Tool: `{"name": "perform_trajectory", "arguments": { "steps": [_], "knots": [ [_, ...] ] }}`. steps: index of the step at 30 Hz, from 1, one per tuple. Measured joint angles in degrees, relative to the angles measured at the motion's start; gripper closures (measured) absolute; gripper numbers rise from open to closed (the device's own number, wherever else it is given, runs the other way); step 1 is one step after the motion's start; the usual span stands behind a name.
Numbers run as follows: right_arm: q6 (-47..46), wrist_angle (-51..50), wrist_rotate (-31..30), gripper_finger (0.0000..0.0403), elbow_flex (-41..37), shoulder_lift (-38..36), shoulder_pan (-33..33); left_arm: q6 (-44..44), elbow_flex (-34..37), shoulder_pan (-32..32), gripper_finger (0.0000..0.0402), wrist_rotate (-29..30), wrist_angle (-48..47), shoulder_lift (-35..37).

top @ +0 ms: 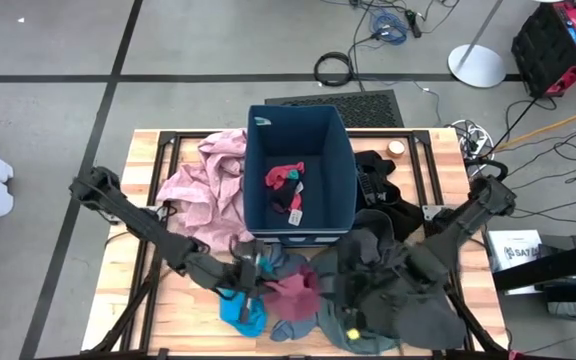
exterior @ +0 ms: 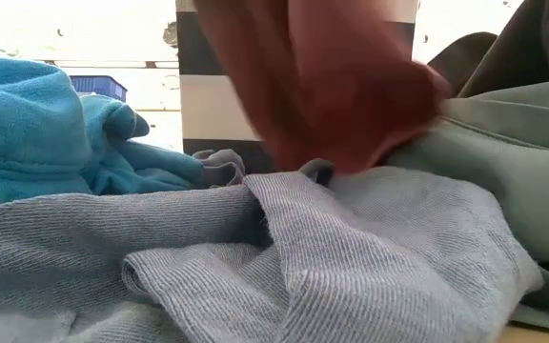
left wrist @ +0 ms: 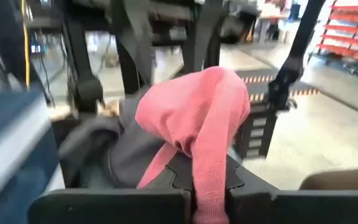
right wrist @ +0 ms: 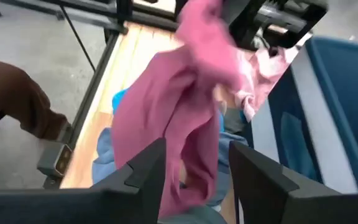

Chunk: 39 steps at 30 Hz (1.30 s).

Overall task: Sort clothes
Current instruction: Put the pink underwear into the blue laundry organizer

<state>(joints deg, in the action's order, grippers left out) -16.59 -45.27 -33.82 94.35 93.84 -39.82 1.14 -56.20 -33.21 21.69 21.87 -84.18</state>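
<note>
Navy-blue bin (top: 324,150) on wooden table (top: 148,160); cables (top: 388,25) on the floor beyond.

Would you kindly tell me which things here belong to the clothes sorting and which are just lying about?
Belonging to the job:
- red garment, gripped by the left end effector
- dusty-pink garment
- bright-blue piece
- grey-green garment
- right end effector, open

Just lying about:
- cables on the floor
- white round stand base

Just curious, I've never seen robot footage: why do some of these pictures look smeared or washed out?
Low view: the red garment is a motion-blurred smear close to the lens, and the room behind is blown out white. Left wrist view: the background and the navy bin are streaked. Right wrist view: the pink cloth is soft. High view: evenly lit, sharp.
</note>
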Motion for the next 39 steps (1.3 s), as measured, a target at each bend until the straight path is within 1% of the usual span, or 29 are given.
{"name": "perform_trajectory", "arguments": {
  "steps": [2,5,7,10,14,19,22,24,26,28,31,34,37,39],
  "knots": [
    [-0.24,-0.25,-3.12,0.0237,0.0,-0.48,-2.0,-1.6,-0.31,0.02,0.0389,-0.08,-0.39,2.42],
    [-0.38,-0.41,-6.01,0.0237,0.0,-0.5,-4.53,-3.86,-0.73,0.25,0.0389,-0.07,-0.35,6.27],
    [-0.75,-0.51,-6.81,0.0239,0.0,-0.38,-5.62,-5.05,-1.79,0.88,0.0389,0.5,-0.04,8.76],
    [-0.78,-0.45,-6.85,0.0241,0.0,0.18,-6.57,-5.61,-4.58,2.8,0.0389,3.1,-0.19,12.05],
    [-0.78,-0.47,-6.91,0.0242,0.0,1.15,-6.47,-7.32,-10.65,7.56,0.0389,3.4,-0.96,15.01],
    [-0.78,-0.47,-7.04,0.0242,-0.02,2.11,-5.97,-7.97,-20.89,17.25,0.0389,3.23,-10.11,15.89],
    [-0.72,-0.47,-7.18,0.0243,-0.02,2.22,-5.92,-7.73,-25.39,24.11,0.0389,2.42,-15.09,15.28],
    [-0.37,-0.47,-7.21,0.0243,-0.02,2.26,-5.9,-7.59,-26.68,28.76,0.0389,2.19,-16.84,14.79],
    [0.15,-0.47,-7.54,0.0243,-0.02,2.28,-5.92,-6.11,-26.88,33.44,0.0389,0.25,-17.38,13.95],
    [0.44,-0.51,-8.48,0.0243,-0.02,2.28,-5.92,-2.39,-26.88,38.09,0.0389,-3.13,-18.82,12.6],
    [0.94,-0.63,-8.48,0.0243,-0.02,2.28,-5.92,4.56,-26.88,44.21,0.0389,-9.88,-19.87,9.34],
    [0.93,-1.18,-8.48,0.0243,-0.02,2.28,-5.92,7.67,-26.88,48.46,0.0389,-14.2,-20.61,5.05],
    [0.05,-1.65,-8.46,0.0243,-0.02,2.28,-5.92,10.42,-26.82,51.05,0.0384,-15.63,-22.65,0.8],
    [-0.99,-2.08,-8.44,0.0243,-0.02,2.3,-5.94,10.54,-26.82,52.09,0.0375,-15.69,-24.04,-1.42]
  ]
}}
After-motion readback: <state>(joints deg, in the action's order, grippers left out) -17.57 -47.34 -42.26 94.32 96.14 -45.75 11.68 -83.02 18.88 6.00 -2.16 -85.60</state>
